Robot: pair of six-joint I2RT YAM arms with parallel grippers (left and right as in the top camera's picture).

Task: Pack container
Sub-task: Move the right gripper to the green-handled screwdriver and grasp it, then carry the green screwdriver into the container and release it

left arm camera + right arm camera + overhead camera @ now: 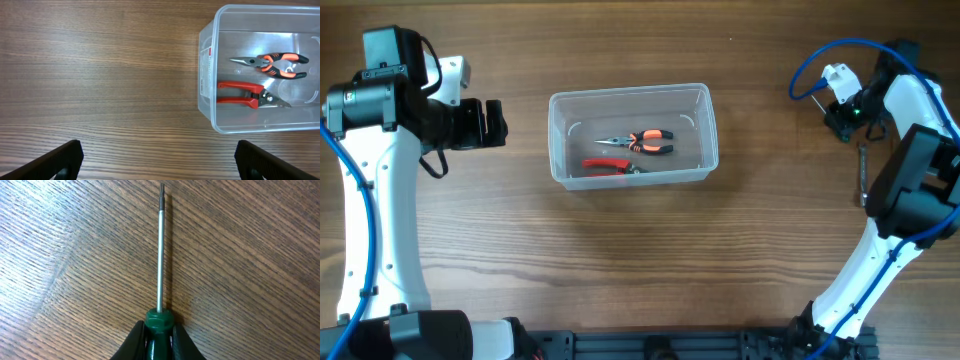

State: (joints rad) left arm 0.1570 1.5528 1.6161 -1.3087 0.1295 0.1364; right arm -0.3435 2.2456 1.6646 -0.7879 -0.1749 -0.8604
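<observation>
The right gripper [159, 339] pinches the green-handled steel screwdriver [160, 255], well apart from the clear plastic rectangular tub [630, 93] to its left; the left gripper [157, 150] gapes empty.

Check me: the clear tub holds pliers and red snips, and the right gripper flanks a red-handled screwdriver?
Not red: the right wrist view shows the right gripper flanking a green-handled screwdriver. The clear tub does hold pliers and red snips.
</observation>
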